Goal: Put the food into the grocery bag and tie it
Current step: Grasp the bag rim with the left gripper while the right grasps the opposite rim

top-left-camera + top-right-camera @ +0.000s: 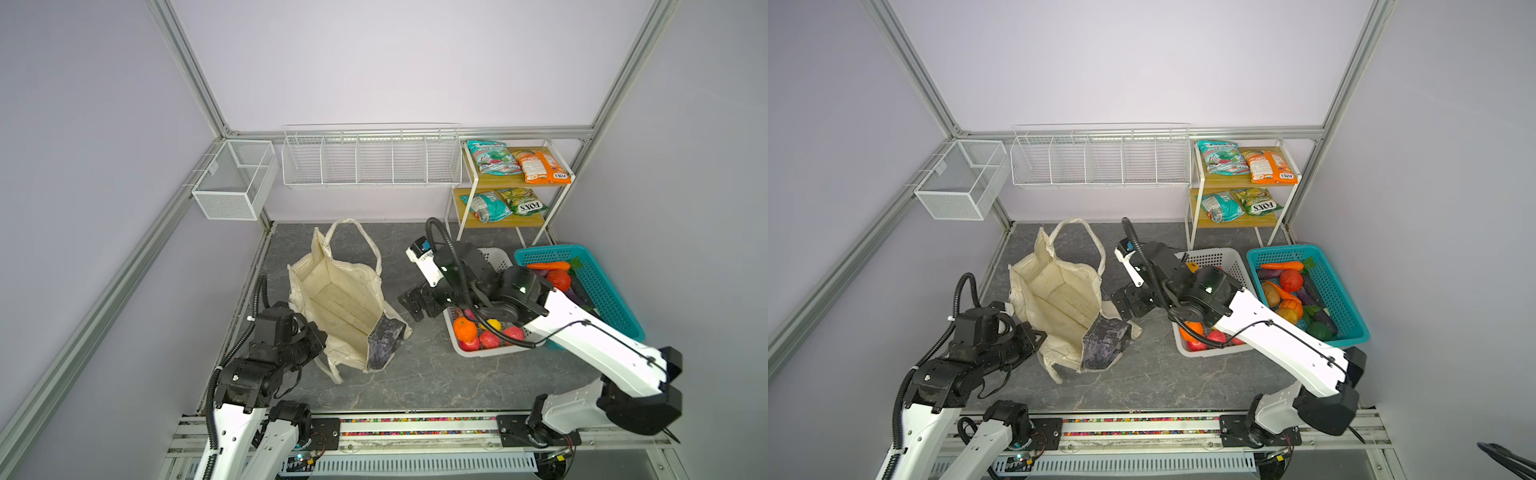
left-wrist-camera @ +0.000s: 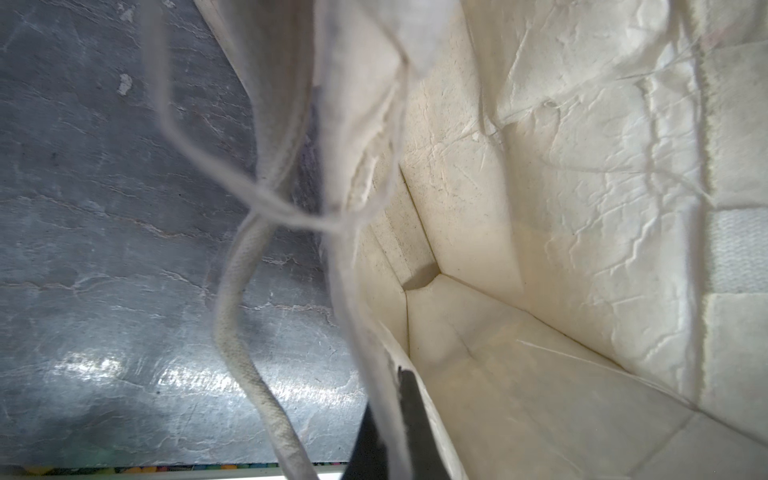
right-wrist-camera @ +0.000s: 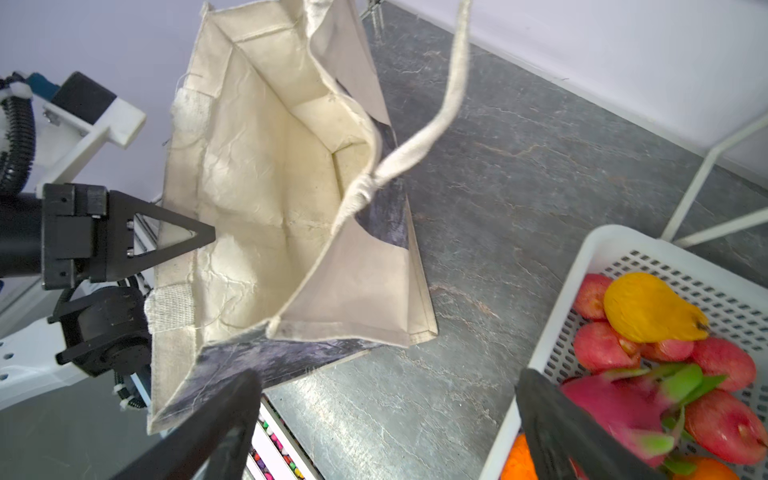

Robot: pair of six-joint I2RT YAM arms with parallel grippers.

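Observation:
The grocery bag (image 1: 340,299) stands open on the dark table, its inside bare (image 2: 540,208). My left gripper (image 2: 395,415) is shut on the bag's near-left rim, holding the mouth wide (image 3: 249,187). My right gripper (image 3: 386,378) hangs open and holds nothing, over the table between the bag and the white basket (image 3: 540,332). That basket holds a pink dragon fruit (image 3: 615,403), a yellow pear-like fruit (image 3: 648,309), an orange (image 1: 465,328) and red fruits. The orange snack packet (image 1: 540,166) lies on the shelf's top board.
A teal basket (image 1: 602,291) of vegetables sits right of the white one. The wooden shelf (image 1: 498,183) with more packets stands at the back right. White wire baskets (image 1: 370,158) hang on the back wall. One bag handle (image 3: 449,104) loops loose toward the right gripper.

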